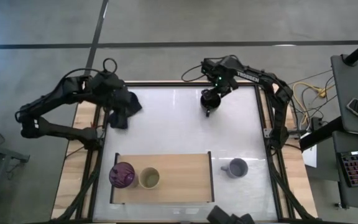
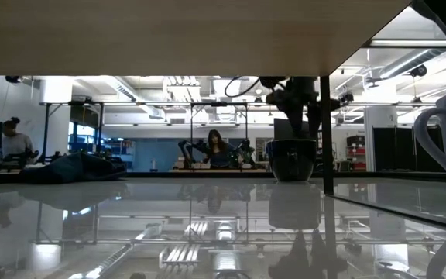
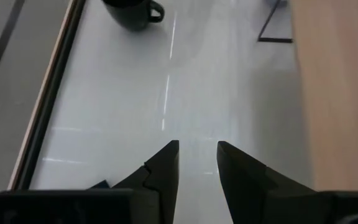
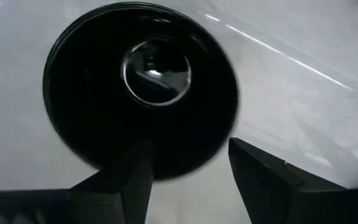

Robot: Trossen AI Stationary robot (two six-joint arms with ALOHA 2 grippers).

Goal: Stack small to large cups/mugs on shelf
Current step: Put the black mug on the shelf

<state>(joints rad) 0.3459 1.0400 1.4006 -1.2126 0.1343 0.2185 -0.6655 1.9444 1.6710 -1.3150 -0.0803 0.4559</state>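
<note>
The black mug (image 1: 211,98) stands upright on its base on the white table near the far edge. My right gripper (image 4: 188,155) hovers right above it, open. In the right wrist view one finger (image 4: 132,180) lies over the mug's mouth and the other (image 4: 266,177) outside the rim; no touch shows. The purple tumbler (image 1: 123,175) and beige cup (image 1: 149,178) stand side by side on the left end of the shelf (image 1: 182,180). The lavender-grey mug (image 1: 236,167) stands on the table just right of the shelf. My left gripper (image 3: 197,152) waits open at the table's far left.
A dark blue cloth (image 1: 122,109) lies bunched at the table's far left beside my left arm. The right half of the shelf is bare wood. A black table frame (image 1: 263,124) borders the white top. People (image 2: 217,147) sit in the room beyond the table.
</note>
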